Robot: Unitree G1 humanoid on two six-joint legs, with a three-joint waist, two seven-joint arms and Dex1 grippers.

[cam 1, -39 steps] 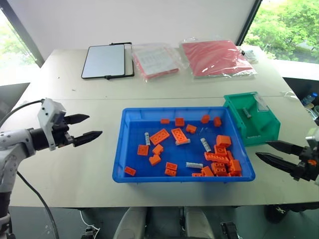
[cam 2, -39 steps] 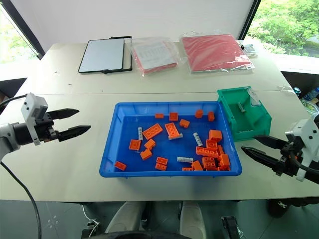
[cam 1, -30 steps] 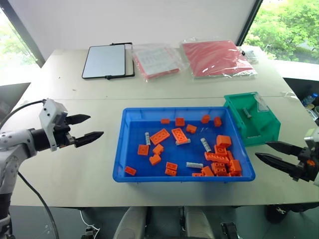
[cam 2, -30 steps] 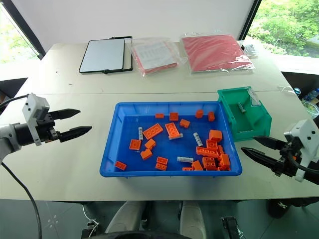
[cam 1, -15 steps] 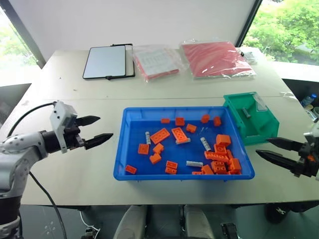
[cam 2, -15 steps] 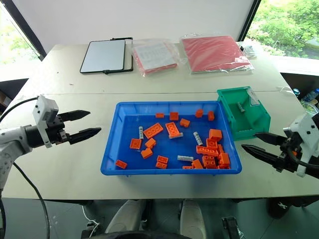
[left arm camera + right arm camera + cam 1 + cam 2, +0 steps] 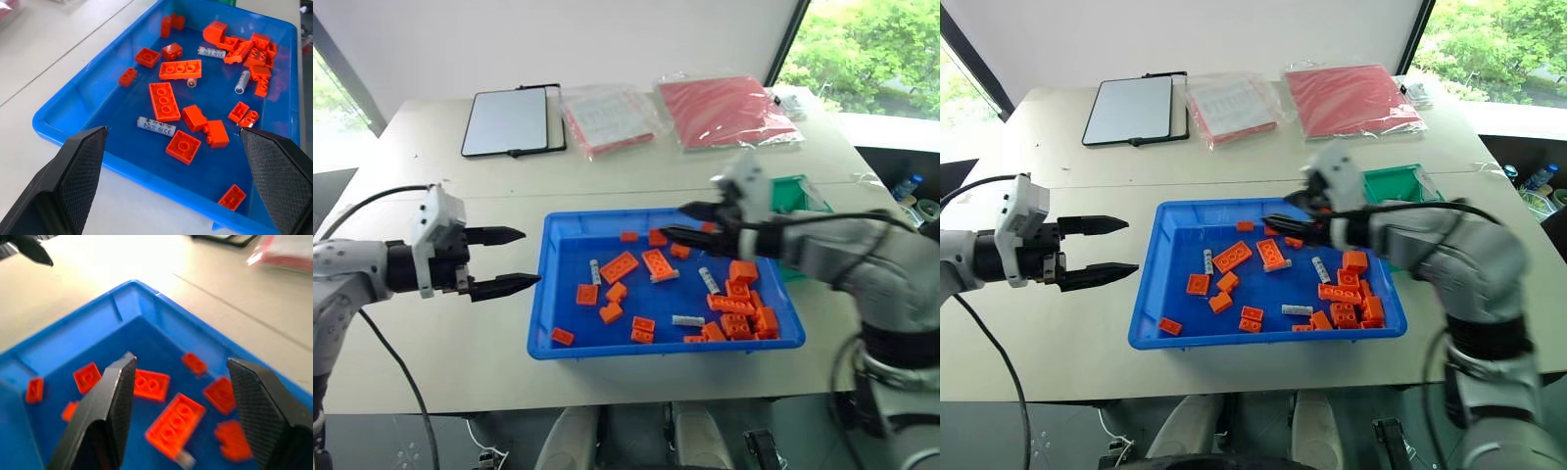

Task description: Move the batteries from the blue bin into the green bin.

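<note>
Both grippers are spread and empty: the left gripper [image 7: 514, 258] hovers beside the blue bin [image 7: 540, 294], the right gripper [image 7: 683, 221] over its far side. I judge this the reach; next comes a pinch on one blocky studded orange brick. Behind the right arm sits the deep green bin [image 7: 795, 192] on the pale surface [image 7: 460, 333].

Head pair overhead; wrist cams near blue bin [image 7: 73, 98].
</note>
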